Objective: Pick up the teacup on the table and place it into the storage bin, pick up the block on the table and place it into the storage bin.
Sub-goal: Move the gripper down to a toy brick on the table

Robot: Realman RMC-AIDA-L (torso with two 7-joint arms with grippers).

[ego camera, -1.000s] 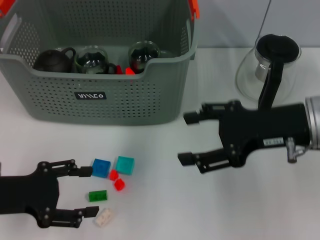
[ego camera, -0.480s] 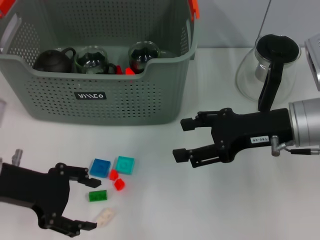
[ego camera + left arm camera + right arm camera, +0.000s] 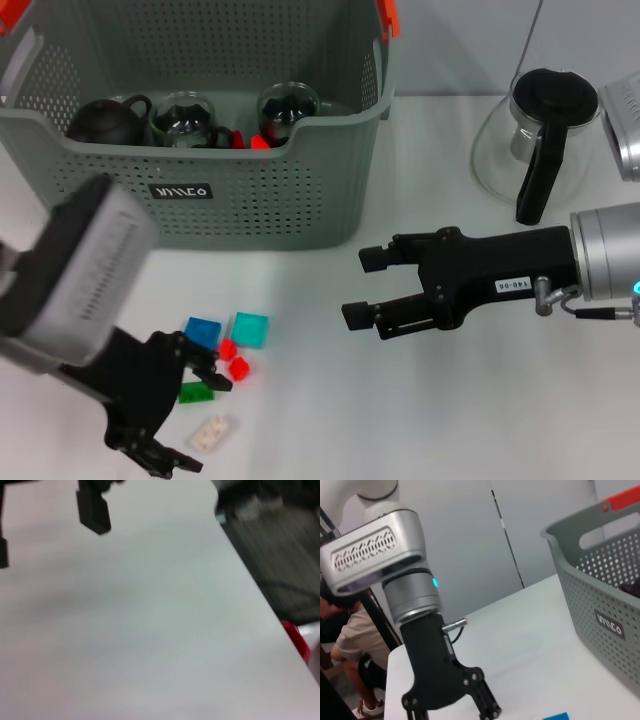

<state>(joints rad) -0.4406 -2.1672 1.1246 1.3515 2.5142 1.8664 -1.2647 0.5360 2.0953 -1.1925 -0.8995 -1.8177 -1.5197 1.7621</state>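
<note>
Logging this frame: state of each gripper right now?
Left gripper: open, empty, over the blocks beside the green block.
Right gripper: open, empty, hovering above the table.

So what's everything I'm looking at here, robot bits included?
storage bin: one, grey-green with orange handle clips, at the back left of the table
teapot: one, dark, inside the bin at its left
glass cups: two, clear, inside the bin beside the teapot
glass jug: one, clear with black lid and handle, back right of the table
blocks: six small ones on the table in front of the bin: blue, teal, two red, green, white
table: one, white
left gripper: black, open, over the blocks at the front left
right gripper: black, open, right of the blocks, holding nothing
</note>
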